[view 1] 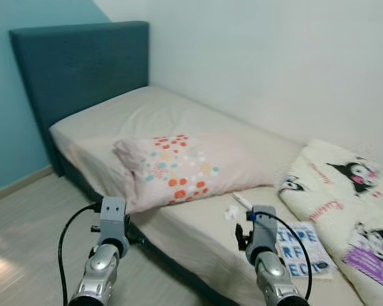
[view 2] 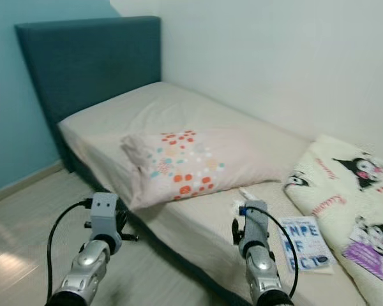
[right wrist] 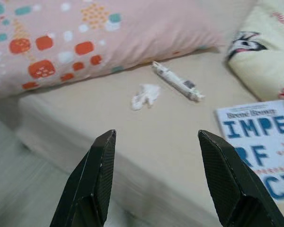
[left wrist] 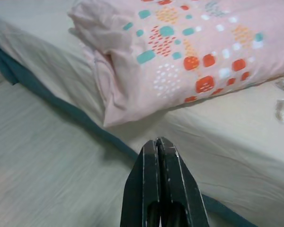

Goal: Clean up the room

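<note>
The book (right wrist: 258, 142) near the bed's (view 1: 179, 115) front edge read "IMPE… RF… CT". A crumpled tissue (right wrist: 145, 95) and white tube (right wrist: 176, 82) lay beside the spotted pillow (view 1: 185, 167). Right end effector (right wrist: 156, 179) gaped wide, empty; left end effector (left wrist: 159, 189) was pinched closed, also empty.

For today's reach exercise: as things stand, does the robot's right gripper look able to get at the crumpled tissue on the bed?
Probably yes. The right gripper is open and faces the crumpled tissue across bare sheet, with nothing between them. The tube and book lie off to the side.
</note>
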